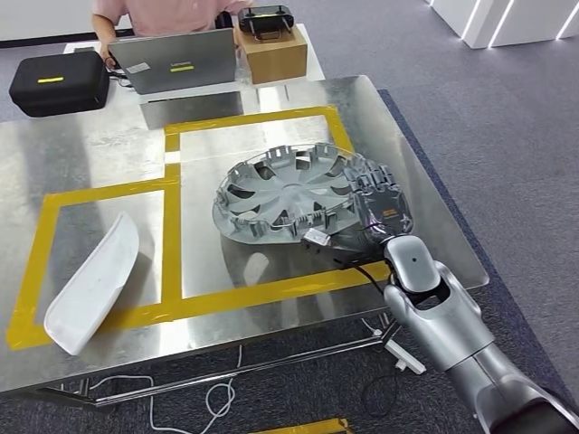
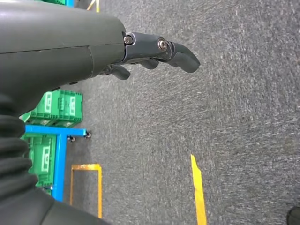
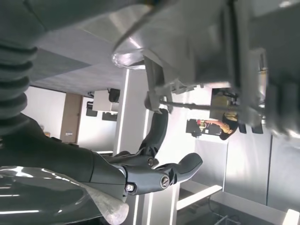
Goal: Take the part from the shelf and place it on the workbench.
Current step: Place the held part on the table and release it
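From the head view, a silver wheel cover (image 1: 290,201) lies tilted on a shiny metal workbench (image 1: 102,149), inside a rectangle of yellow tape (image 1: 174,217) toward the bench's right edge. The robot's right hand (image 1: 379,206) grips the cover's right rim, fingers curled over it. A white curved plastic part (image 1: 92,280) rests in a second taped rectangle near the left front corner. At the far edge sit a grey laptop (image 1: 174,59), a black case (image 1: 58,83) and a cardboard box (image 1: 273,50), with a person in a pink top (image 1: 171,11) behind.

From the left wrist view, the left hand (image 2: 152,54) hangs over grey carpet, holding nothing, its fingers stretched out loosely. Green crates (image 2: 56,108) sit on a blue rack (image 2: 60,157).

From the right wrist view, dark fingers (image 3: 155,136) hook onto the cover's underside (image 3: 198,51).
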{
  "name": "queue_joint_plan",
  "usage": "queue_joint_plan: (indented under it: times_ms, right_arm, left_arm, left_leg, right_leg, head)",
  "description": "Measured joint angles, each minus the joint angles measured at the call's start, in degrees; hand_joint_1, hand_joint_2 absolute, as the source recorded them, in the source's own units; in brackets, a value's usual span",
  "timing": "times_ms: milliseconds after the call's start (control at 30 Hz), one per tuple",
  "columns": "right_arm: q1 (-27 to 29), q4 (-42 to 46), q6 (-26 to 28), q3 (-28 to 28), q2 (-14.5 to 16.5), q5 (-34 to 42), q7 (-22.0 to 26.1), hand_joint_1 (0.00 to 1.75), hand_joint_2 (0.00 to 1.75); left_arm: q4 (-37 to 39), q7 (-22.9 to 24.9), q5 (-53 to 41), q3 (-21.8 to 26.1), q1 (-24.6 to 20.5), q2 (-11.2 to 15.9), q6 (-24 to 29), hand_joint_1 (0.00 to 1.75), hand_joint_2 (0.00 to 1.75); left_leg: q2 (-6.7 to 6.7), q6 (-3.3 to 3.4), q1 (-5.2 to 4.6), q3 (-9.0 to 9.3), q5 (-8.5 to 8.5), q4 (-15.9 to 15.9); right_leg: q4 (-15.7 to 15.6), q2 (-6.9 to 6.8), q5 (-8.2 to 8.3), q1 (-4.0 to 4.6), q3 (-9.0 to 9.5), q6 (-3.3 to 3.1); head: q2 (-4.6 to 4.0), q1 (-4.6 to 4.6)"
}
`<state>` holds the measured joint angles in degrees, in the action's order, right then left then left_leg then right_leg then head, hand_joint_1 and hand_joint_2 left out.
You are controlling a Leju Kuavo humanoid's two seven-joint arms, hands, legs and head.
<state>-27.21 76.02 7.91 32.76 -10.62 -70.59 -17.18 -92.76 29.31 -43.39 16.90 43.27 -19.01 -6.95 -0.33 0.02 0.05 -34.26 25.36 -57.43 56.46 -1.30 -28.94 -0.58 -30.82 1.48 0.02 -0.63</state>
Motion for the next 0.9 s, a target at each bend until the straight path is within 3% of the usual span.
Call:
queue_joint_plan:
  times_ms: [900]
  right_arm:
    - [-1.93,0.14,-0.5,1.68,0.0,4.49,2.22,0.0,0.0]
  left_arm:
    - [0.87,-3.05,-1.09,3.45,-2.14,-1.17,-4.32,0.0,0.0]
  left_leg:
    - [0.0,0.0,0.0,-0.01,0.0,0.0]
  right_leg:
    - [0.0,-0.01,0.0,0.0,0.01,0.0]
  head:
    - [0.0,0.01]
